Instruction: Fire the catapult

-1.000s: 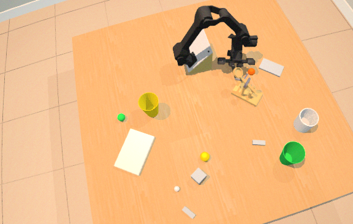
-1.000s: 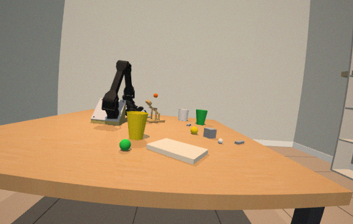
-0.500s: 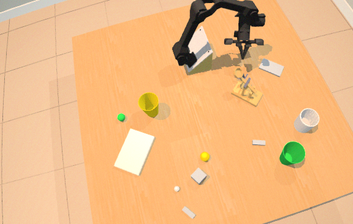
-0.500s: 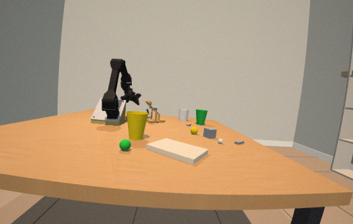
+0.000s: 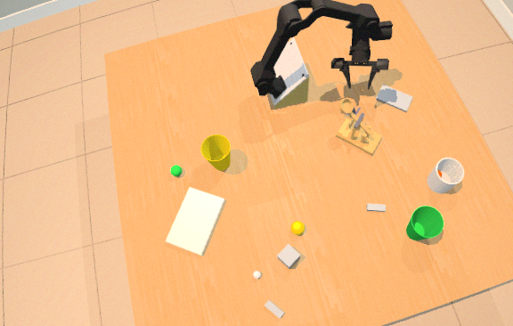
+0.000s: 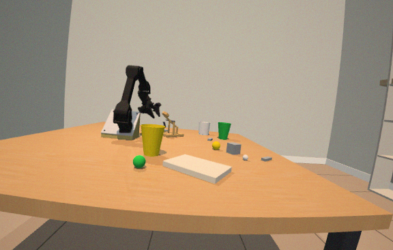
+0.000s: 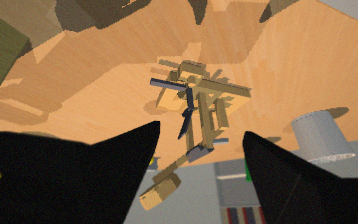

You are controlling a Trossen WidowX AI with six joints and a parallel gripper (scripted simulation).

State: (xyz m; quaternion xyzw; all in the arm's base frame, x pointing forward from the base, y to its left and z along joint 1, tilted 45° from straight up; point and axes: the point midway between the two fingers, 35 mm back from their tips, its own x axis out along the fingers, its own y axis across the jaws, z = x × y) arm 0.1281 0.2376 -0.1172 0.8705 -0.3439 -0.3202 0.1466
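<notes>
Orange ball [image 5: 440, 174], partly visible inside the white cylindrical mug [image 5: 445, 175] [image 6: 204, 128] [image 7: 321, 135] near the bench's [image 5: 252, 187] [image 6: 166, 201] [image 7: 105, 100] right edge (top view). The end effector [image 5: 360, 87] [image 6: 157, 116] [image 7: 201, 131], fingers apart and empty, hangs above the wooden catapult [image 5: 359, 134] [image 6: 174, 134] [image 7: 207, 98]. A careless sweep could topple the mug, spilling the ball. The green tapered cup [image 5: 426, 224] [image 6: 224, 130] [image 7: 248, 171] shows no ball.

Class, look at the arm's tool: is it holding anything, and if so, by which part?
Nothing is held: the tool stands open above the catapult, its fingertips apart.
</notes>
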